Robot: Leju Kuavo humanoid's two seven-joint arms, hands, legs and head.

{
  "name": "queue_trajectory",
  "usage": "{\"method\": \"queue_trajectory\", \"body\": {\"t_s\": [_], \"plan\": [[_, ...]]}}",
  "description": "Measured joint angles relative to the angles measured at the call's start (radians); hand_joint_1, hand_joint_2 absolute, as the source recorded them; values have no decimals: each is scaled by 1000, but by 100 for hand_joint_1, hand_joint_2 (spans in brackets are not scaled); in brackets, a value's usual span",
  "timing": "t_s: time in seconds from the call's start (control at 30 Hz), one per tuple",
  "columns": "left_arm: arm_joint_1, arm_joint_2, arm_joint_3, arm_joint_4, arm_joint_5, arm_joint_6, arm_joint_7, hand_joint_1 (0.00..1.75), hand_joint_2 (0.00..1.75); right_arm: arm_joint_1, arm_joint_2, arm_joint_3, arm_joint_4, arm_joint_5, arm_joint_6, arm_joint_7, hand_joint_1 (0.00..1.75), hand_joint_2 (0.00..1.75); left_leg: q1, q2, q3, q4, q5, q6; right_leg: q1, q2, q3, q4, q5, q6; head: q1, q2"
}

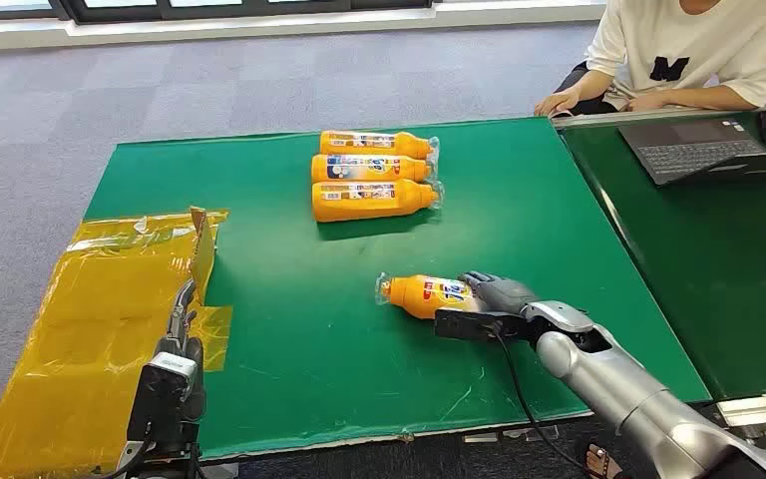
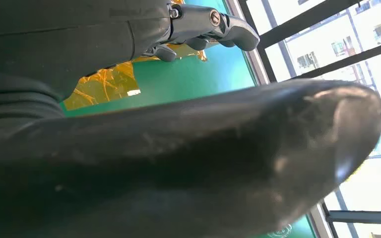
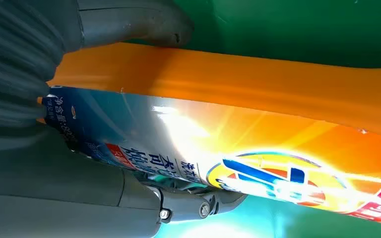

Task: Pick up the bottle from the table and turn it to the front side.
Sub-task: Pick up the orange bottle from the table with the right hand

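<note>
Fingers and thumb of the right robot hand (image 1: 494,297) wrap the base of an orange bottle (image 1: 427,295) lying on its side on the green surface (image 1: 289,329), label up. The left robot hand (image 1: 182,317) hangs low beside yellow tape, fingers apart, holding nothing.

right hand (image 3: 54,148) grips orange bottle (image 3: 238,94) | label faces camera | green table (image 3: 302,29) behind
</note>
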Motion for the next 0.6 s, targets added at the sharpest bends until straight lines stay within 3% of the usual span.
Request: {"method": "queue_trajectory", "body": {"t_s": [0.3,0.6], "plan": [[3,0,0,-15,-30,51,-36,0,0,39,20,-5,-32,6,-50,14,175,175,0,0,0,0,0,0,0,0,0,0,0,0,0,0],[22,1,1,-57,-6,87,-65,0,0,112,60,-69,-113,-9,-107,-12,175,175,0,-1,-2,0,0,0,0,0,-1,0,0,0,0,0]]}}
